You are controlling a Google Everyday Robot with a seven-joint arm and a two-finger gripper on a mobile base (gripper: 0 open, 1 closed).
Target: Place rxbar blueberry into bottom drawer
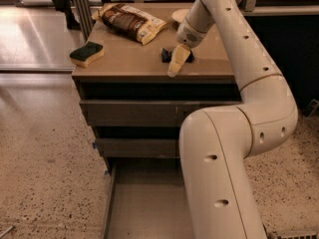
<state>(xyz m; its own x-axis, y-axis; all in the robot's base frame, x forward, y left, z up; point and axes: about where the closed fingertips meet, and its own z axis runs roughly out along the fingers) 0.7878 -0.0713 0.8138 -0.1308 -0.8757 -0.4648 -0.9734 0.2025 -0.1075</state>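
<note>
The sponge lies at the left of the tabletop, the bag farther back. The bar lies flat right of centre, directly beneath the tool and showing on both sides of it. Tool state: cannot tell. The bottom drawer stands open below.

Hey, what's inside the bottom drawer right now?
The bottom drawer shows only plain floor; the robot arm hides its right part. The rxbar blueberry lies on the cabinet top, at the gripper.

Countertop: sponge, bag, rxbar blueberry under pincer
</note>
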